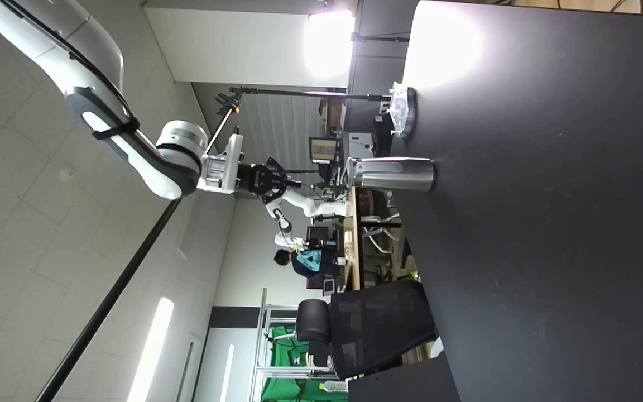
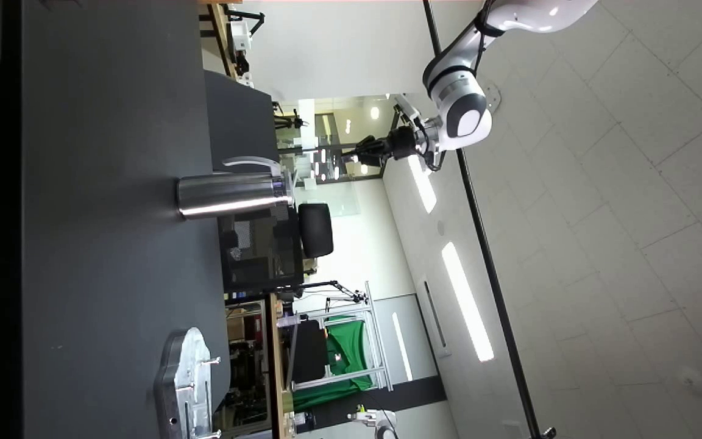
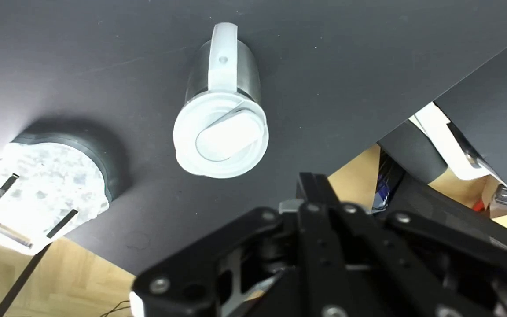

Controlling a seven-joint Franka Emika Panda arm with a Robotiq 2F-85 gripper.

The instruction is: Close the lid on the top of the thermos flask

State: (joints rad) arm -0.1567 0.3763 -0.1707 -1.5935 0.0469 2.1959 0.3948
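The thermos flask [image 1: 394, 174] is a silver metal cylinder with a white handle, standing upright on the dark table; the exterior pictures lie on their side. It also shows in an exterior view [image 2: 229, 195] and from above in the wrist view [image 3: 249, 72]. Its white round lid [image 3: 192, 132] has a long rounded flap [image 3: 231, 134] with a shadowed gap along one edge; I cannot tell how far it is raised. My gripper [image 1: 297, 183] is above the flask, apart from it, and also shows in an exterior view [image 2: 349, 157]. In the wrist view its fingertips [image 3: 314, 187] are together, with nothing between them.
A dark-based object with a shiny pale top and small posts [image 2: 189, 384] stands on the table [image 1: 550, 223] beside the flask; it also shows in the wrist view [image 3: 51, 180]. A black office chair [image 1: 383, 326] stands past the table edge.
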